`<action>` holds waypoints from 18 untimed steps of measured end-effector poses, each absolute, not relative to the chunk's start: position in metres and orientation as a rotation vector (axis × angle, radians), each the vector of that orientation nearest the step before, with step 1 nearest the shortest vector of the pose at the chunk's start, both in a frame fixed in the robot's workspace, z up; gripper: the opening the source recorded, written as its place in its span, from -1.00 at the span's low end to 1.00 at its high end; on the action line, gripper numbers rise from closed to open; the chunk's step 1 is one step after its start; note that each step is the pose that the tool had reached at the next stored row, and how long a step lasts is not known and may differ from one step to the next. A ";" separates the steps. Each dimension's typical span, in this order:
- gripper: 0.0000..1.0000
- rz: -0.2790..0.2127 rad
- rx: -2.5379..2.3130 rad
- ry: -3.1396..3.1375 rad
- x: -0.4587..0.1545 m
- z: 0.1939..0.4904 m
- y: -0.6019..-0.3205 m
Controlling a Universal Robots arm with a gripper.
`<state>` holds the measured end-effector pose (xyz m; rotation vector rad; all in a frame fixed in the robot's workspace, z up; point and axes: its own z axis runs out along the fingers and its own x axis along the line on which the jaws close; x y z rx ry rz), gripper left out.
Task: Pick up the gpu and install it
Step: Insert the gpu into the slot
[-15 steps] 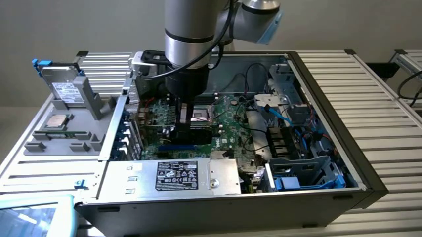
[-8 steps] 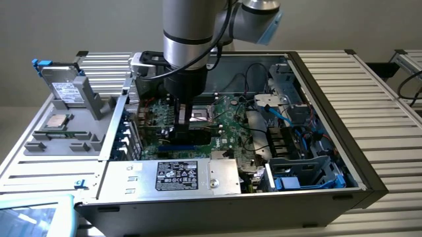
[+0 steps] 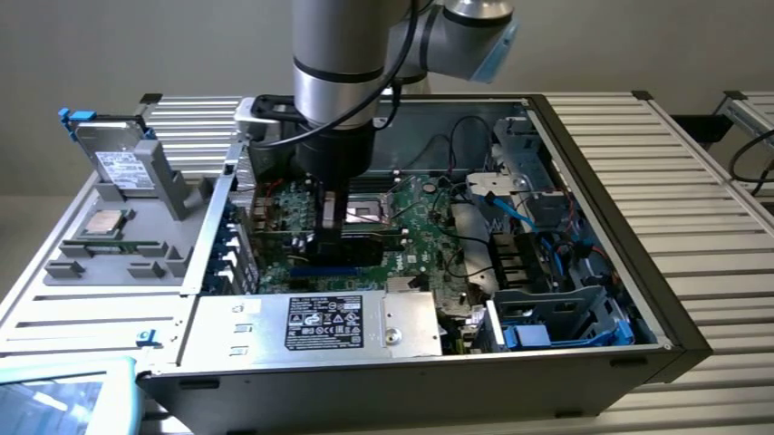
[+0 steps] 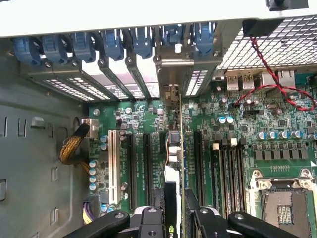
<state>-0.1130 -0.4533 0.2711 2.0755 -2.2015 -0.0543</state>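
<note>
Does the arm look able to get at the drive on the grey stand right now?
Probably not: the end effector sits low inside the case, shut on the gpu, with its wall between it and the drive.

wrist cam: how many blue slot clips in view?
7. The blue clips sit side by side in one row along the case's white rim, each at a rear slot position; one is in line with the gpu. None are cut off past the row's end.
</note>
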 end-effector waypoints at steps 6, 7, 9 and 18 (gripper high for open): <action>-0.45 -0.055 2.076 -2.202 -0.113 0.270 -0.453; -0.45 -0.055 2.076 -2.202 -0.113 0.270 -0.453; -0.45 -0.055 2.076 -2.202 -0.114 0.269 -0.453; -0.45 -0.055 2.076 -2.202 -0.116 0.269 -0.451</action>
